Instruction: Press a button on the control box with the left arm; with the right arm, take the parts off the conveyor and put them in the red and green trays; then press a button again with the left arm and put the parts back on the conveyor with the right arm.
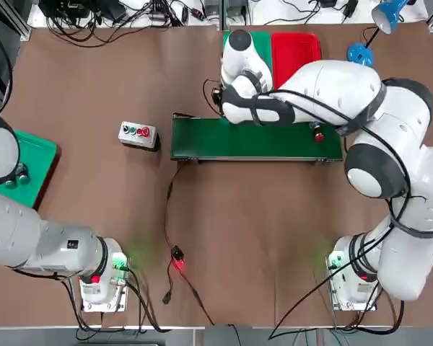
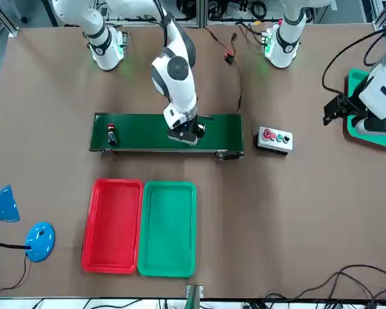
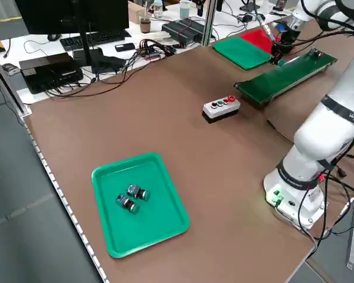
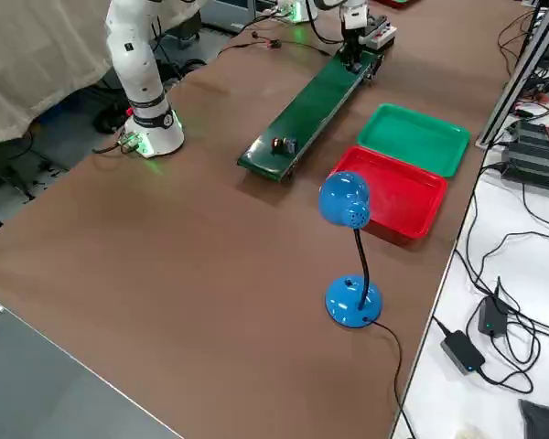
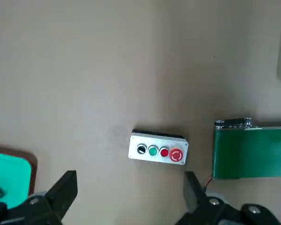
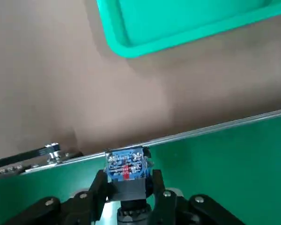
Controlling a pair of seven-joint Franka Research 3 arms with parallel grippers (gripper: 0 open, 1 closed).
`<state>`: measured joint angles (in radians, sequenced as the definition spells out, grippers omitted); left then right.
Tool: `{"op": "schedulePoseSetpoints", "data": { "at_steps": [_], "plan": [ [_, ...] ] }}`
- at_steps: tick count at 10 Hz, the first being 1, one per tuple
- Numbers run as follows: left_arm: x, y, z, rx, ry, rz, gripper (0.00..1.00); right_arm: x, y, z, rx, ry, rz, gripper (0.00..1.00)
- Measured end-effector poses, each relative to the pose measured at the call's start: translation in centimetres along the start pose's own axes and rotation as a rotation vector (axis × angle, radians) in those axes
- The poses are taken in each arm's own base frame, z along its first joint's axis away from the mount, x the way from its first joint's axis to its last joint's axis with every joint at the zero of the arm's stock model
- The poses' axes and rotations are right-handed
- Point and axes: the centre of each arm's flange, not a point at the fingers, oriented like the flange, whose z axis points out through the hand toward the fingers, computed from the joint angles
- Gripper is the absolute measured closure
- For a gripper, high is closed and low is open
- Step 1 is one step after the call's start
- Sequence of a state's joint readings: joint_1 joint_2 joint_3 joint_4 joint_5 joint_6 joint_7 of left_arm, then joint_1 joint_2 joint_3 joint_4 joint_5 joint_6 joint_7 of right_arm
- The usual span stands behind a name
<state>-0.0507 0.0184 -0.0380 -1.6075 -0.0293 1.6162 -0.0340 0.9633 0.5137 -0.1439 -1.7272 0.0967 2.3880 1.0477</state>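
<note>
From where I'm standing, the conveyor [image 2: 157,125] is the thing to go by. One part with a red cap [image 2: 111,134] sits on its green belt, towards the end on the robot's right. Above the belt, nearer the other end, the right gripper [image 6: 129,176] has its fingers closed on a green-capped part [image 6: 127,165], gripping it by the sides, with a blue circuit board showing through the clear housing.

Across the conveyor from the robot, the red tray [image 2: 112,225] and the green tray [image 2: 168,228] lie side by side, the red one farther to the robot's right; the floor of each shows plain from rim to rim. Well off the conveyor's left end is another tray, also green [image 3: 115,236], and in it two green-capped parts [image 3: 138,192] lie on their sides, close together.

Between that side tray and the conveyor, just off the conveyor's left end, sits the control box [image 5: 158,147], its row of buttons facing up: black, green, red and a bigger red one. The left gripper [image 5: 130,176] is up above the table, off the conveyor's left end, its fingers spread wide with nothing between them. Past the conveyor's right end, on the trays' side, stands a blue lamp [image 4: 353,300].
</note>
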Motion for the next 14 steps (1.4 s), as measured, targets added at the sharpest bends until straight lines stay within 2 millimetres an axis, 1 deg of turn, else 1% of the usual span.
{"op": "schedulePoseSetpoints", "data": {
  "at_steps": [4, 5, 8, 9, 10, 11, 12, 13, 14],
  "plan": [
    [0.0, 0.1, 0.0, 0.000, 0.000, 0.001, 0.00, -2.8, -0.5, 3.1, -0.039, -0.016, -0.044, 0.57],
    [0.0, 0.0, 0.0, 0.000, 0.000, 0.001, 0.00, -3.2, -0.5, 3.8, -0.048, -0.018, -0.051, 0.57],
    [0.0, 0.0, 0.0, 0.000, 0.000, 0.000, 0.00, -3.3, -0.5, 4.1, -0.051, -0.011, -0.059, 0.56],
    [0.0, 0.0, 0.0, 0.000, 0.000, 0.000, 0.00, -3.3, -0.5, 4.1, -0.060, 0.004, -0.077, 0.48],
    [0.0, 0.0, 0.0, 0.000, 0.000, 0.000, 0.00, -3.2, -0.4, 4.2, -0.075, 0.027, -0.105, 0.44],
    [0.0, 0.0, 0.0, 0.000, 0.000, 0.000, 0.00, -3.1, -0.3, 4.3, -0.083, 0.041, -0.122, 0.32],
    [0.0, 0.0, 0.0, 0.000, 0.000, 0.000, 0.00, -2.7, -0.2, 4.2, -0.084, 0.047, -0.121, 0.17],
    [0.0, -0.1, 0.0, 0.000, 0.000, -0.002, 0.00, -1.9, -0.2, 3.8, -0.079, 0.057, -0.114, 0.01],
    [0.0, -0.2, 0.0, 0.000, 0.000, -0.004, 0.00, -0.2, -0.2, 3.0, -0.067, 0.073, -0.106, 0.00]
  ]
}}
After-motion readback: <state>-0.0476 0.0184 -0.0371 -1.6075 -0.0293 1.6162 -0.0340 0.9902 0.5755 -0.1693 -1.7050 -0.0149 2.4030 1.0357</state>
